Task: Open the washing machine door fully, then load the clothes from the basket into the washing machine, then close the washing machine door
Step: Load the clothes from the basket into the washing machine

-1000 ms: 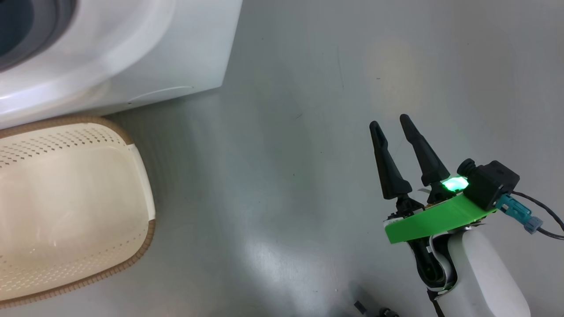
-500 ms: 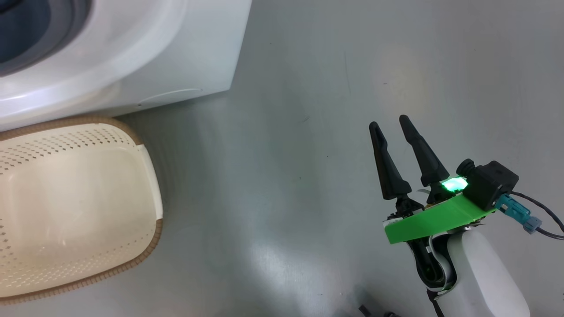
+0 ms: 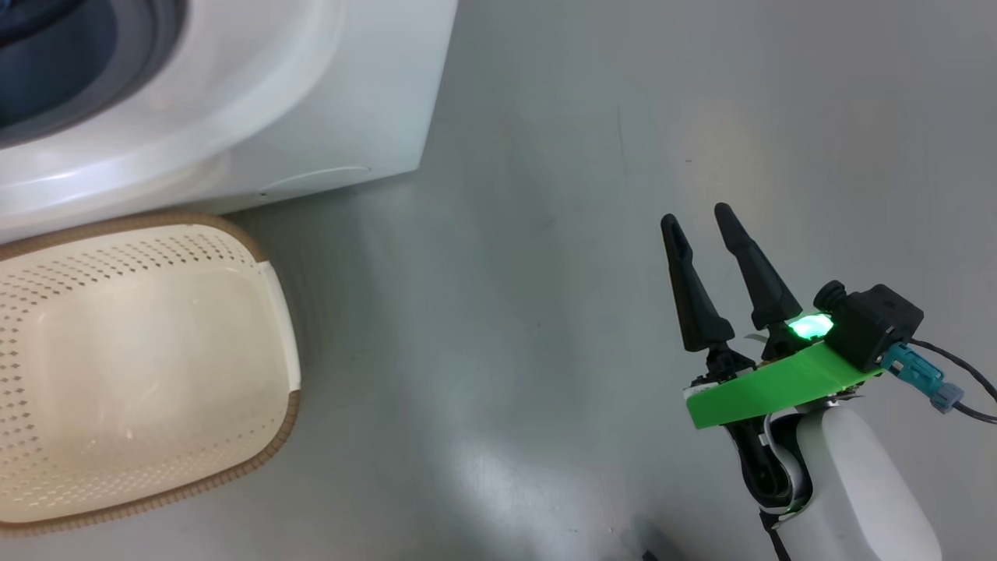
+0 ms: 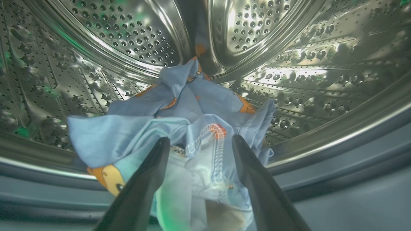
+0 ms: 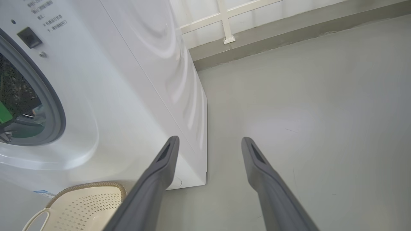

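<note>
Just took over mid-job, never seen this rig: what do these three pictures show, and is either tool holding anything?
The robot has two arms, each ending in a two-fingered tool. The head picture looks down: the white washer, the cream basket before it on the grey floor, nothing in the part seen, and the right tool, open and empty. The right wrist picture looks along that tool's fingers past the washer's corner. The left wrist picture looks along the left tool, inside the steel drum; its fingers are spread, with the blue clothes lying between and beyond them, so it looks open, not gripping.
</note>
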Motion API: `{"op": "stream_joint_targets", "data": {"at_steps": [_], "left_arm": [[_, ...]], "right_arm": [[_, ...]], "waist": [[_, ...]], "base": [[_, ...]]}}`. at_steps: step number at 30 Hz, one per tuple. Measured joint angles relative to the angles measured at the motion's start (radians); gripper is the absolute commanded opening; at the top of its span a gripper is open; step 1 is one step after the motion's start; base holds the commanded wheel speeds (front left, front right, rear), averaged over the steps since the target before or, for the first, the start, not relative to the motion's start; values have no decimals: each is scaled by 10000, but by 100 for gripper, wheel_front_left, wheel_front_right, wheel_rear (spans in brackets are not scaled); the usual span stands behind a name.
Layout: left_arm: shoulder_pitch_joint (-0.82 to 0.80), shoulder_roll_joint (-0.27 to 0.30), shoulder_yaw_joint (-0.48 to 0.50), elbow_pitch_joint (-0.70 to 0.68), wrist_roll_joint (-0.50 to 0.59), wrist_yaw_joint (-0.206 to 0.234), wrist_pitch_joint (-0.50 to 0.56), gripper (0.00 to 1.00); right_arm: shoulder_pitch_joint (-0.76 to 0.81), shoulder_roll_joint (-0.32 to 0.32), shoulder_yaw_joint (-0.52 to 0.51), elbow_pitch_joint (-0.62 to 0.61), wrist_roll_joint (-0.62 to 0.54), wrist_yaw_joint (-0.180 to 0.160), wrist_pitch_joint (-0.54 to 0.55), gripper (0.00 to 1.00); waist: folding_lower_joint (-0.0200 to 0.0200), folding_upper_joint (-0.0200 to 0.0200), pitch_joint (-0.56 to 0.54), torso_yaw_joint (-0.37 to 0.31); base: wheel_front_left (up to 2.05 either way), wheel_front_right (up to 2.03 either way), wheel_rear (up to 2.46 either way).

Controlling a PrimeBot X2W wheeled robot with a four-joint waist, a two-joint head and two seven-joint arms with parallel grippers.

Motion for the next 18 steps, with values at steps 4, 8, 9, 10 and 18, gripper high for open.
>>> {"op": "stream_joint_targets", "data": {"at_steps": [4, 8, 9, 10, 18], "left_arm": [[741, -98, 125, -895, -456, 0, -69, 100], [1494, -244, 614, -1728, -786, 0, -71, 100], [1798, -309, 734, -1973, -811, 0, -71, 100], [2106, -380, 848, -2201, -809, 0, -71, 100], [4242, -825, 1753, -3689, -637, 0, -71, 100]], "right_arm": [[10, -2, -104, 38, -36, 0, 0, 100], [30, -4, -178, 77, -111, 0, 0, 100], [47, -12, -196, 90, -113, 0, 0, 100], [57, -27, -209, 107, -117, 0, 0, 100], [349, -328, -282, 205, -127, 0, 0, 100]], "waist": [[0, 0, -182, 102], [0, 0, -360, 189], [0, 0, -427, 221], [0, 0, -498, 254], [0, 0, -1158, 521]], "base": [[0, 0, 0], [0, 0, 0], [0, 0, 0], [0, 0, 0], [0, 0, 0]]}}
